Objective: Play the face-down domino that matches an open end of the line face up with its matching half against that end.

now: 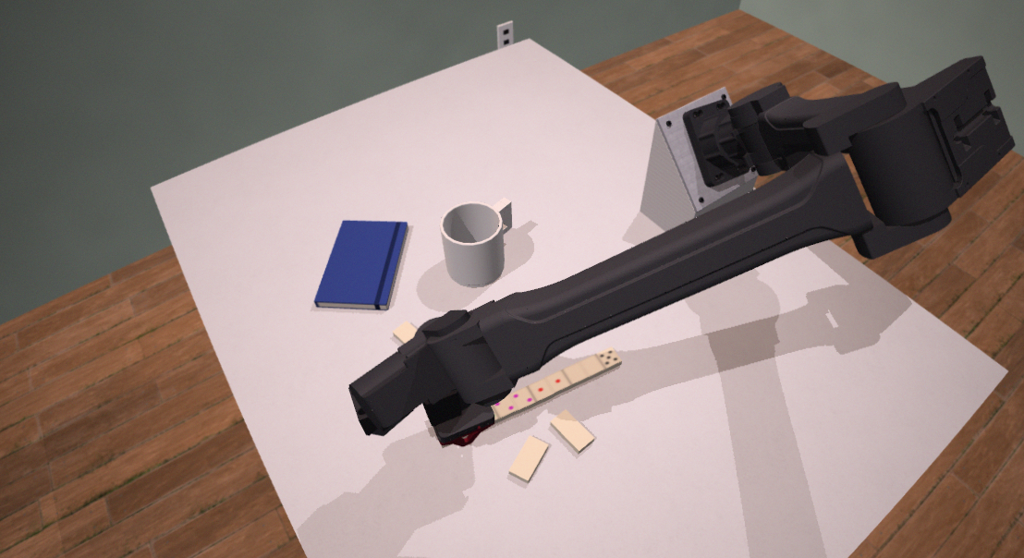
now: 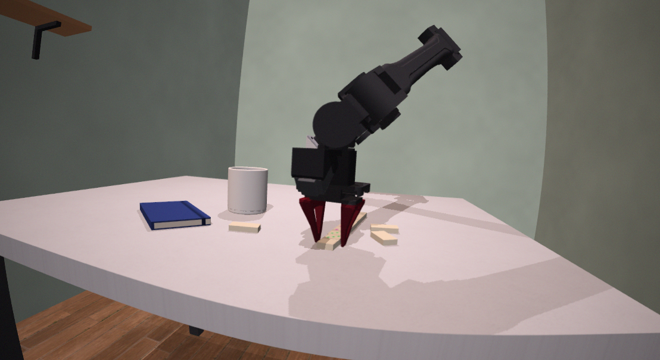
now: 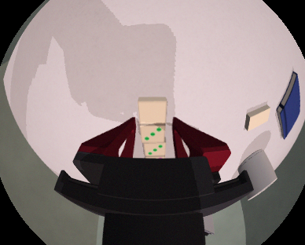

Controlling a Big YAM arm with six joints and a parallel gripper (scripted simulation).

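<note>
In the wrist view, the line's end domino (image 2: 329, 247) (image 3: 152, 111) is seen flat and face up, its blank half pointing to twelve o'clock and its three green pips turned to the matching green three of the line (image 1: 552, 386) (image 2: 359, 222) (image 3: 155, 150). And the gripper (image 1: 464, 436) (image 2: 330, 243) (image 3: 153, 122) is parted, nothing grasped: a red finger is stationed to either side of that domino, with strips of table (image 1: 214, 217) (image 2: 138, 260) (image 3: 225, 47) showing between. Whether the fingertips are borne by the tabletop cannot fairly be judged from here.

Over to the top view! From the gripper, the line is run out towards two o'clock, finishing on a black five, partly covered by the arm (image 1: 666, 268) (image 2: 369, 96). Two face-down dominoes are laid apart from it: the nearer spare (image 1: 529, 459) (image 2: 383, 238) at four o'clock, the farther spare (image 1: 572, 430) (image 2: 384, 228) at three. A lone face-down domino (image 1: 405, 332) (image 2: 244, 226) (image 3: 258, 117) is placed at eleven, with the blue notebook (image 1: 358, 262) (image 2: 173, 214) (image 3: 291, 107) beyond it; the mug (image 1: 473, 253) (image 2: 247, 191) (image 3: 258, 173) is stood upright at twelve.
</note>
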